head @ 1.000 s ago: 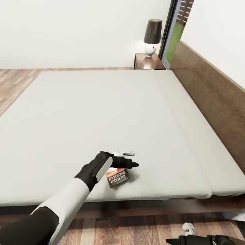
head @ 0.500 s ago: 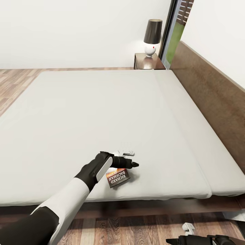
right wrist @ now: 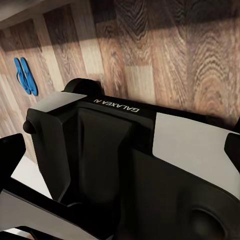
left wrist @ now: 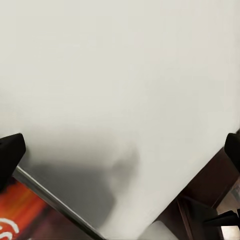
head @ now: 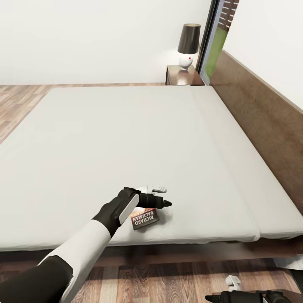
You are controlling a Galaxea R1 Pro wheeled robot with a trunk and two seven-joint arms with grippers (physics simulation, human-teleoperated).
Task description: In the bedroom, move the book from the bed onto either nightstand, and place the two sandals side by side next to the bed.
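Bedroom, grey bed (head: 126,139), near edge: book (head: 145,219) flat, directly beneath left gripper (head: 162,198) (the nearer arm), long axis skewed. Fingers spread wide, book's corner between them in left wrist view.

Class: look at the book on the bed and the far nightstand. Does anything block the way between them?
Nothing visible does: only bare mattress lies between the book and nightstand. A lamp takes part of its top.

Left arm outstretched, its end effector (head: 162,197) low with fingers spread; right end effector (head: 235,298) low, near the trunk.
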